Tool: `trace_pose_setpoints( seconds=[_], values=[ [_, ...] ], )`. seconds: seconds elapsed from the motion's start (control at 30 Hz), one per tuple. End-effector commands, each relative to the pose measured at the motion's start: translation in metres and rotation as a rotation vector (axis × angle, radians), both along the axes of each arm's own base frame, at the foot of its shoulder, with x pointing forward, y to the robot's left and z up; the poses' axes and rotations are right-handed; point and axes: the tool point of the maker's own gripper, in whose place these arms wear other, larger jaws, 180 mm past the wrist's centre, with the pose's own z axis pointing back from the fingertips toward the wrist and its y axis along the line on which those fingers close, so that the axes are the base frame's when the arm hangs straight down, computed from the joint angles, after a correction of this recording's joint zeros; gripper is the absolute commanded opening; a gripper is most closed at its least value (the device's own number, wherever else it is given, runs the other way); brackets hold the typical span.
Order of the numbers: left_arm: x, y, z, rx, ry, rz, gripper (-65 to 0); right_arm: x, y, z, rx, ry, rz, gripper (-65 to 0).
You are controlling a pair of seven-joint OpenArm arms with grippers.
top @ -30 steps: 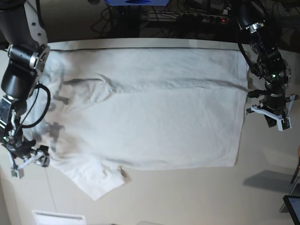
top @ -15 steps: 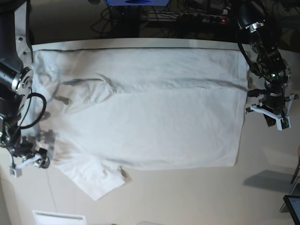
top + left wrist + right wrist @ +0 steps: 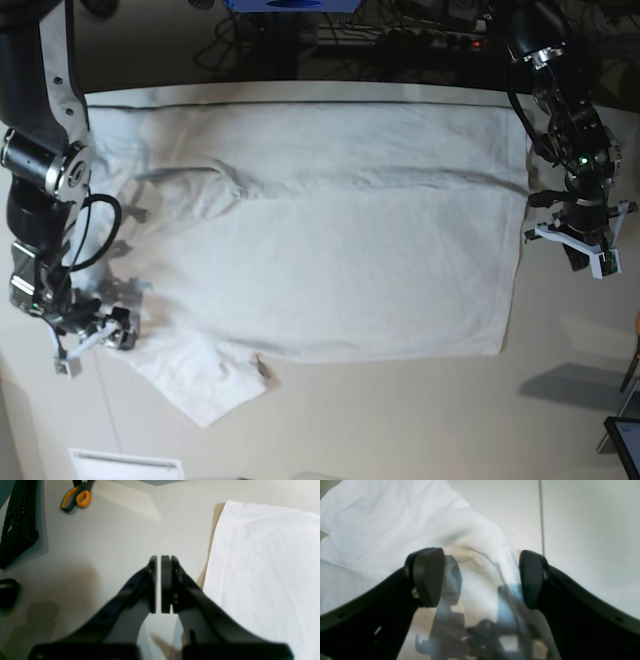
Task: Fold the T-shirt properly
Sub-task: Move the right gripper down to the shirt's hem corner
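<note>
T-shirt [image 3: 320, 230] lies spread flat across the tabletop [image 3: 420, 420], unfolded, near-left sleeve pointing toward the near edge. Over the last second the right gripper [image 3: 92, 340] has shifted from bare table onto the shoulder edge; fingers [image 3: 427, 577] spread wide, cloth between them, nothing gripped yet. Likely the first fold's pickup. Left gripper [image 3: 578, 250] unmoved just off the right hem, pads nearly touching, empty. Scissors [image 3: 75, 496] lie beyond.

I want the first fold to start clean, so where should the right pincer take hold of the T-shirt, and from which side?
Probably the shoulder edge of the T-shirt. The open right pincer already straddles that raised fold at the shoulder, so come straight down from above, one finger each side.
</note>
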Motion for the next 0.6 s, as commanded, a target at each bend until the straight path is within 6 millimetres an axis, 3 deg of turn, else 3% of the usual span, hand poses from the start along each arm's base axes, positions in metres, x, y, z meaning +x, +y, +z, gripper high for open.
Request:
trace_pose_setpoints(
  seconds=[0.0, 0.37, 0.47, 0.5, 0.57],
  values=[
    [0.0058, 0.0051, 0.0196, 0.037, -0.054, -0.001, -61.5, 0.0125, -0.0102, 0.0199, -0.015, -0.047, -0.007, -20.2],
    [0.0043, 0.0054, 0.0162, 0.033, -0.044, 0.0, -61.5, 0.0108, -0.0166, 0.0159, -0.028, -0.032, -0.043, -23.1],
    [0.0055, 0.0054, 0.0166, 0.029, -0.048, 0.0, -60.0, 0.0088, -0.0166, 0.0135, -0.028, -0.026, -0.043, -35.4],
    [0.006, 0.0052, 0.0171, 0.028, -0.05, 0.0, -56.1, 0.0077, -0.0165, 0.0121, -0.027, -0.024, -0.044, -41.9],
    [0.0092, 0.0074, 0.0164, 0.021, -0.051, 0.007, -42.5, 0.0072, -0.0166, 0.0116, -0.025, -0.023, -0.045, -55.0]
  ],
)
